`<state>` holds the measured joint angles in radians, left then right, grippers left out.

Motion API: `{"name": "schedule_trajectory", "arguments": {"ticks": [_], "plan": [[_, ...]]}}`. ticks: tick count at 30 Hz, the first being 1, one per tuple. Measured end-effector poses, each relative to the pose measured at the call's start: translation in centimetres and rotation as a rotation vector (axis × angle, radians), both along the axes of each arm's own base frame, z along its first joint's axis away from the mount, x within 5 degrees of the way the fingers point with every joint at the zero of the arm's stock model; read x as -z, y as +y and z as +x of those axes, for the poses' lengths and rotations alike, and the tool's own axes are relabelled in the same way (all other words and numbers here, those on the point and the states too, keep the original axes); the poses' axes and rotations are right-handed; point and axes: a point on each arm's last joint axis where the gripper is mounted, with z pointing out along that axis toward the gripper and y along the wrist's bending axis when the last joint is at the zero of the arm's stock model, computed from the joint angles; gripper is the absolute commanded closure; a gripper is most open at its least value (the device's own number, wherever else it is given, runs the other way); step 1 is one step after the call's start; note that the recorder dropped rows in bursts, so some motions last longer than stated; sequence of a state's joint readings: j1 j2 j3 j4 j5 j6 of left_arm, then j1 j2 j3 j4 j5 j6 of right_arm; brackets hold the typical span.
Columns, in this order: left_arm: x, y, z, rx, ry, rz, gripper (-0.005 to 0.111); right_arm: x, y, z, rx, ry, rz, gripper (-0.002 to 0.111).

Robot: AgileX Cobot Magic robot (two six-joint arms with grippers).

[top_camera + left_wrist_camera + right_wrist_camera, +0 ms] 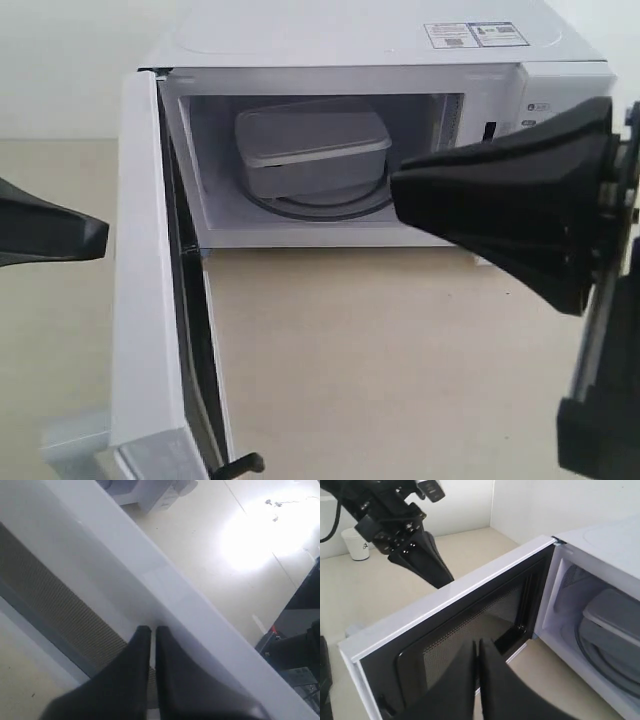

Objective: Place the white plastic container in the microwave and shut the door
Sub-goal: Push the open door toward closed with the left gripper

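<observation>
A beige tabletop (pixel 380 360) runs back to a plain white wall (pixel 60 60). In the right wrist view, a small white cup (pixel 356 544) with a dark mark stands on it near the wall. The left wrist view shows a bright glare patch (pixel 255 540) on the pale surface

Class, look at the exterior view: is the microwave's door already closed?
No. The door stands swung wide open, leaving the white plastic container visible inside the microwave.

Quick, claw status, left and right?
Left claw: closed, holding nothing, tips at the outer face of the door.
Right claw: closed, holding nothing.
</observation>
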<state>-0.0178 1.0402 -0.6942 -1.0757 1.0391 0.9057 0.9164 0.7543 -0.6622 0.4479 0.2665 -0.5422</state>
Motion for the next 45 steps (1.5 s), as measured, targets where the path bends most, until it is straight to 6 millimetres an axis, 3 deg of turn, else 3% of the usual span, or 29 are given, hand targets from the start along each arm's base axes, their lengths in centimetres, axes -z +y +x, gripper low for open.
{"name": "schedule_trajectory", "arguments": {"ticks": [17,29,37,45], "plan": [[2.9,-3.2,4.2,0.127,-0.036,-0.163,0.102,1.2,-0.2,-0.4,0.006,0.152,-0.064,0.108],[1.0,-4.1,7.1,0.098,-0.22,-0.228,0.102,1.5,-0.3,-0.5,0.012,0.216,-0.069,0.108],[0.6,-4.4,6.6,0.166,-0.227,-0.241,0.102,1.5,-0.3,-0.4,0.022,0.198,-0.073,0.108],[-0.4,-4.4,4.8,0.275,-0.277,-0.192,0.102,2.6,1.3,1.9,0.103,0.163,-0.112,0.108]]}}
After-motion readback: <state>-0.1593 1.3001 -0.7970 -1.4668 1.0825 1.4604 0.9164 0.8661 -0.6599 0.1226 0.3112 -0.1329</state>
